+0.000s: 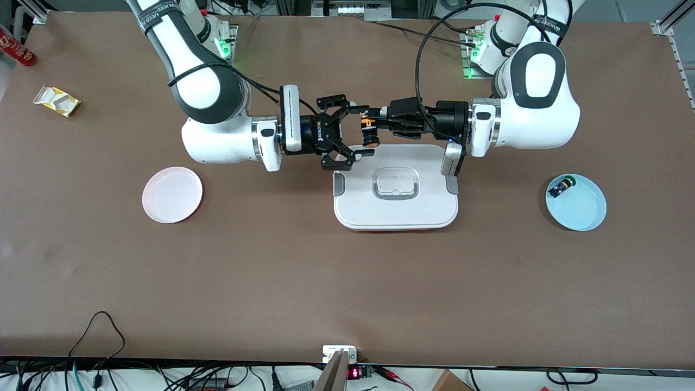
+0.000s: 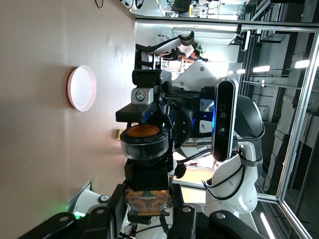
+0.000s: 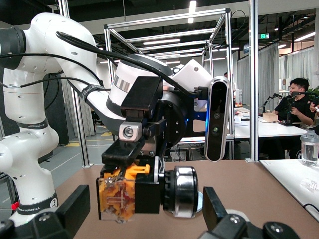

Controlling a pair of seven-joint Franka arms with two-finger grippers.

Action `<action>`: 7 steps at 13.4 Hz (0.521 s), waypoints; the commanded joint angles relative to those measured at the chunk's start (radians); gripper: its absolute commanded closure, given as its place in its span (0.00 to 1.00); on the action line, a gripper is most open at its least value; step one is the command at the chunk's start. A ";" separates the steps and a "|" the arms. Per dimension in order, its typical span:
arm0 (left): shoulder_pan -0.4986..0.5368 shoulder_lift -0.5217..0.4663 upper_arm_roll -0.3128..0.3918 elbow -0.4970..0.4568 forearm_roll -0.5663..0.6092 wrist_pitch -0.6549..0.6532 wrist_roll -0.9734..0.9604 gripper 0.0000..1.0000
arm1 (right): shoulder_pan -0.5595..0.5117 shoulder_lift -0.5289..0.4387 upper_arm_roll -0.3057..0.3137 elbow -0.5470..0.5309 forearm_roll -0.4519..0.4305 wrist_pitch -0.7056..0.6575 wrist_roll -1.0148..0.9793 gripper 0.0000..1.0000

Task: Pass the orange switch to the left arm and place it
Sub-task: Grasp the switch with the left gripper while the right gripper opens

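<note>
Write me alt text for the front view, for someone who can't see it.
Above the white box, the left gripper is shut on the orange switch while the right gripper stands open around it. A pink plate lies toward the right arm's end of the table, a blue plate toward the left arm's.

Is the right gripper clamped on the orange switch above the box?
No: in the front view the right gripper stands open around the orange switch, which the left gripper holds over the box.
</note>
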 commanded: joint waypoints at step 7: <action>0.020 -0.020 0.002 -0.002 0.005 -0.003 -0.007 0.82 | -0.038 -0.057 -0.005 -0.111 0.021 -0.008 -0.011 0.00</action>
